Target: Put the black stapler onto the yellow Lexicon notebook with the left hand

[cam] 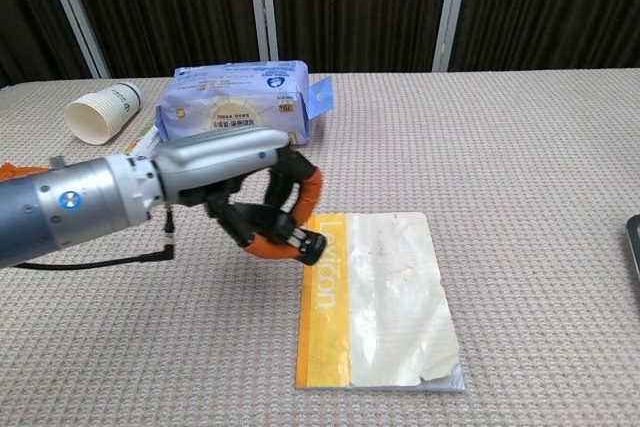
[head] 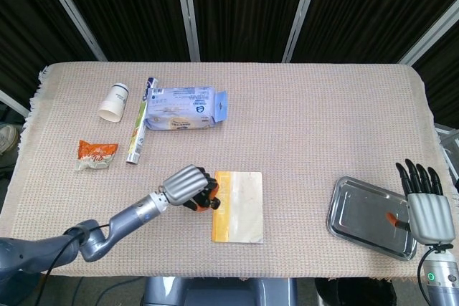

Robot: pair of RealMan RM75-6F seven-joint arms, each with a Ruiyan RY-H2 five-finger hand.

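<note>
My left hand (head: 188, 185) (cam: 235, 178) grips the black stapler (cam: 285, 219) (head: 204, 197), lifted off the cloth. It hangs at the left edge of the yellow Lexicon notebook (head: 239, 206) (cam: 375, 297), over the yellow spine strip. The notebook lies flat at the table's front middle, with nothing resting on its pale cover. My right hand (head: 426, 203) is at the far right beside the metal tray, fingers spread and holding nothing.
A metal tray (head: 362, 214) sits front right. At the back left lie a white paper cup (head: 115, 101) (cam: 101, 108), a tube (head: 139, 121), and a blue tissue pack (head: 185, 110) (cam: 238, 104). An orange snack packet (head: 96, 154) lies left.
</note>
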